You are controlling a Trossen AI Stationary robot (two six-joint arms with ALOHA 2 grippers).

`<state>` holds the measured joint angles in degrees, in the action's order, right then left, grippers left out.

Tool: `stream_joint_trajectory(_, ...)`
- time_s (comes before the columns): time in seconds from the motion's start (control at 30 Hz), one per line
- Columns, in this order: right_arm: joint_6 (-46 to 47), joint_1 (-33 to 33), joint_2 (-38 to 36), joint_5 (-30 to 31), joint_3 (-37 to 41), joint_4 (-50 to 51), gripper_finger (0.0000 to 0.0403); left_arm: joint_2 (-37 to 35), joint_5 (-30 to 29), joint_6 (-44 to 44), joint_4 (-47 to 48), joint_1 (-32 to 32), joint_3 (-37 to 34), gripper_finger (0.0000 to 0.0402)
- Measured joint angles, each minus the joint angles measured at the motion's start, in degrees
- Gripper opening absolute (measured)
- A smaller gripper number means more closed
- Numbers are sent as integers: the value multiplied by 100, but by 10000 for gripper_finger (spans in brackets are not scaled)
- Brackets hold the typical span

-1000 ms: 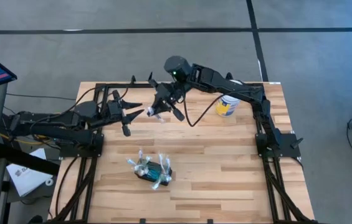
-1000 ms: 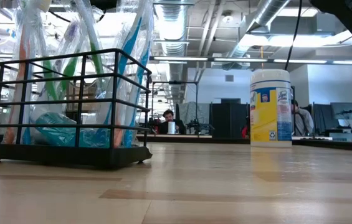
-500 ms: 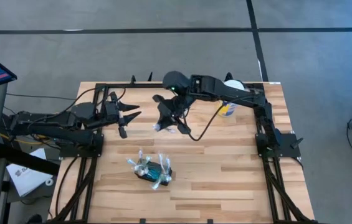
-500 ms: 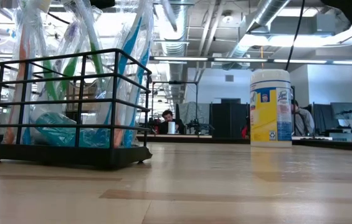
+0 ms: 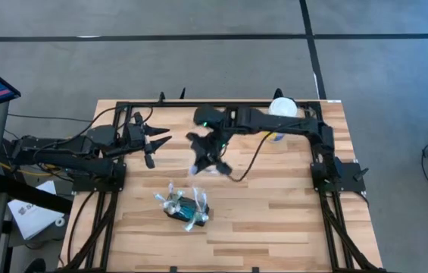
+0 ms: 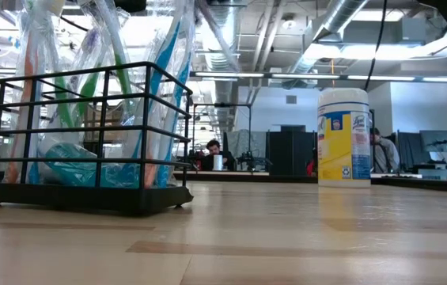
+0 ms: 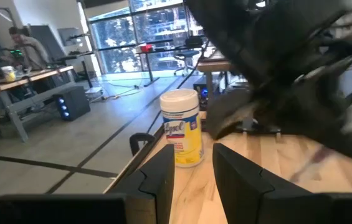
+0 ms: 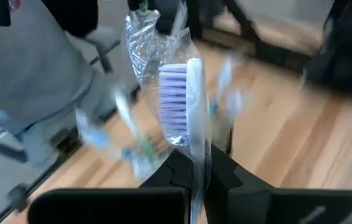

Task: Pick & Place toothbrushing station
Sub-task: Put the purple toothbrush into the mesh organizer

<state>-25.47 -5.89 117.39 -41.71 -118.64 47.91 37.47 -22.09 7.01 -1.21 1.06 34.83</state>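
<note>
A yellow-labelled canister (image 6: 344, 137) (white lid) stands upright on the table (image 6: 286, 237).

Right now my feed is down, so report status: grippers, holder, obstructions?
Right gripper shut on wrapped toothbrush, above the table. Left gripper idle, part open. Holder near front edge. Path clear.

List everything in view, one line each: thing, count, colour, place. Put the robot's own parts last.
Toothbrush holder: one, black wire box, near-left part of the table, with several wrapped toothbrushes standing in it.
Wrapped toothbrush: one, white with pale purple bristles in clear wrap, held in the right gripper above the table's middle.
Wipes canister: one, yellow label and white lid, far right of the table.
Table: one, light wood.
People: at least two, seated in the room beyond the table.
Left gripper: one, dark, part open, empty, over the table's left side.
Right gripper: one, dark, shut on the wrapped toothbrush, near the table's middle.
</note>
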Motion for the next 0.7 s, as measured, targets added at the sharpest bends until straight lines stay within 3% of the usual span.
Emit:
stream_joint_trajectory(0.07,23,-143,-199,-138,567,-134,4,0,-92,2,-4,0,0,104)
stream_joint_trajectory(0.33,1307,-355,-1524,-154,3648,-3348,4,0,-204,16,-20,-1,0,104)
stream_joint_trajectory(0.53,1874,-189,-2434,264,5105,-5892,4,7,-210,17,-59,-24,0,104)
stream_joint_trajectory(0.7,2337,62,-2628,811,6107,-7819,6,7,-209,17,-62,-25,0,104)
